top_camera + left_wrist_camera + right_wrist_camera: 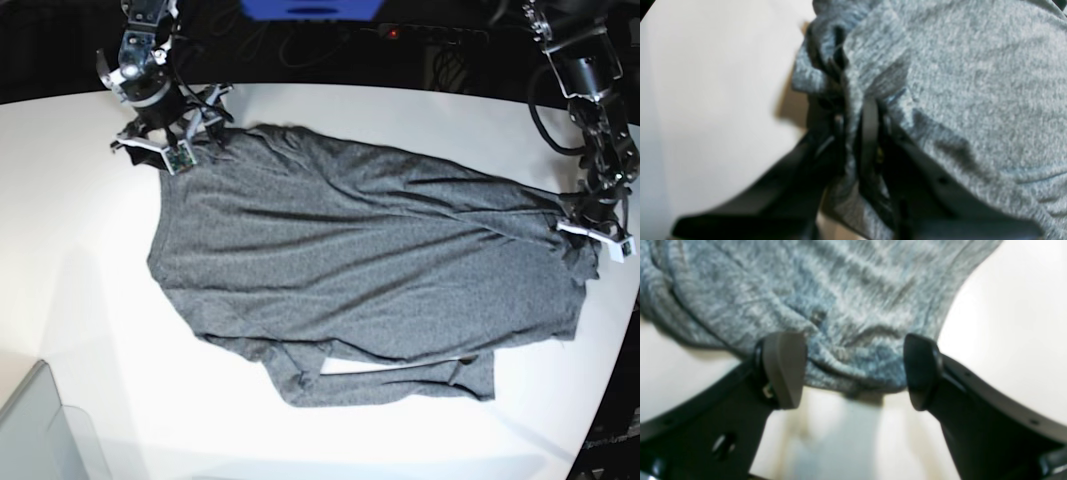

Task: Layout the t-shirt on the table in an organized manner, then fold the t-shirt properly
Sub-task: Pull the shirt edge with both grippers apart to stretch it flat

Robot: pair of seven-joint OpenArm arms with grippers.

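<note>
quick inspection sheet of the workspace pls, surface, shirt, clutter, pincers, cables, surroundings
surface: big smooth white table with a curved edge, bare around the cloth
job's things: large heather dark-grey knit t-shirt spread out but wrinkled, lower part bunched and folded under
clutter: translucent grey bin corner at the near left edge
grippers: left pincer shut on a gathered fold of the t-shirt; right pincer open, jaws either side of the shirt's edge
cables: black cables loop along the left arm; more blurred ones behind the table
surroundings: dark backdrop, blue object at the top
</note>
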